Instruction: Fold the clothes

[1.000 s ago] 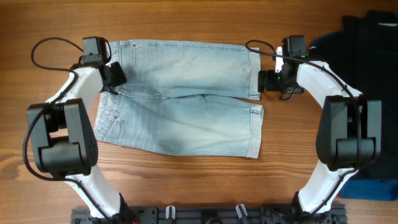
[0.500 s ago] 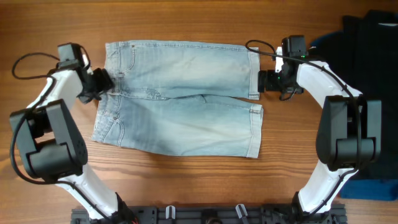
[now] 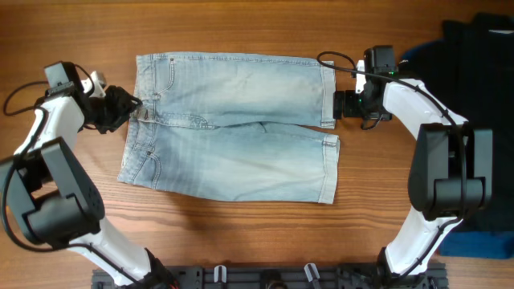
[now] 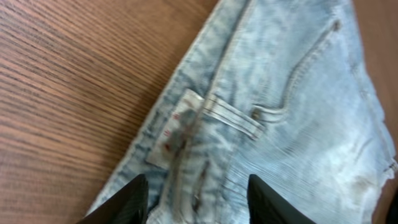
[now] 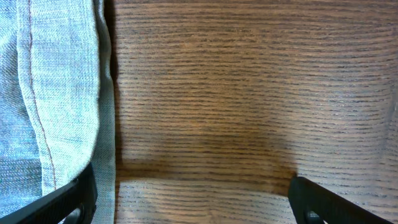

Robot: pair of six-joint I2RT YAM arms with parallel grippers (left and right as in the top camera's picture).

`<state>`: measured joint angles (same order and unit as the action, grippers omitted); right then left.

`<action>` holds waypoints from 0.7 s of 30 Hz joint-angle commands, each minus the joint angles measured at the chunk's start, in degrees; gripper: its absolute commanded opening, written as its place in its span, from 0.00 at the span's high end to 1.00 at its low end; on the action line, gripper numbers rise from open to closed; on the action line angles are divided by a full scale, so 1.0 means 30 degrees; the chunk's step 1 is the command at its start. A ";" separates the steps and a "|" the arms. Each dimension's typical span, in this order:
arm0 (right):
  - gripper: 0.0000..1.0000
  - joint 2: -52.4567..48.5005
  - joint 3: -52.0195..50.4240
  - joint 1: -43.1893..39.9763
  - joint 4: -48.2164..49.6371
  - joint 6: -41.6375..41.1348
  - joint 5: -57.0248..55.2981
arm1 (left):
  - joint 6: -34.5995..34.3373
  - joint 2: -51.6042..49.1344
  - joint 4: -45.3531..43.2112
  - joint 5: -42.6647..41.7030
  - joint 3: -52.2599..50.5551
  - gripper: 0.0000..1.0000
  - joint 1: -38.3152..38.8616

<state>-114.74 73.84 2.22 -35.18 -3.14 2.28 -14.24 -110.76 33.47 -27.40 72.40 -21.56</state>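
While the shorts (image 3: 233, 124) lie flat on the table (image 3: 241, 24), their waistband end sits right at the left gripper (image 3: 128, 110). Its fingers (image 4: 134, 198) stand half open over the denim, clamping nothing, with the white label (image 4: 177, 127) and a belt loop (image 4: 231, 115) just ahead of them. The right gripper (image 3: 337, 104) is also released, one finger (image 5: 74, 198) beside the upper leg's hem (image 5: 102, 93) and bare wood between the tips. Beyond that arm lies a pile of dark clothes (image 3: 474, 64).
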 commanded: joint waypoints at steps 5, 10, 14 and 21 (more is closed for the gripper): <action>0.01 -0.0699 -0.0736 0.0066 0.0058 -0.0015 0.0386 | -0.0393 0.1042 0.0663 -0.0444 0.0124 0.49 0.0299; 0.01 -0.0699 -0.0736 0.0066 0.0007 -0.0015 0.0393 | -0.0393 0.0699 0.1654 0.1508 0.0117 0.46 0.0532; 0.00 -0.0699 -0.0743 0.0066 -0.0058 -0.0007 0.0386 | -0.0393 0.0699 0.1647 0.1508 0.0117 0.45 0.0940; 0.00 -0.0699 -0.0743 0.0066 -0.0036 -0.0007 0.0386 | -0.0401 0.0692 0.1515 0.2958 0.0117 0.46 0.2149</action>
<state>-114.74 73.84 2.22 -35.11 -3.14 2.28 -15.33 -108.49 38.33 -21.89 72.40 -15.90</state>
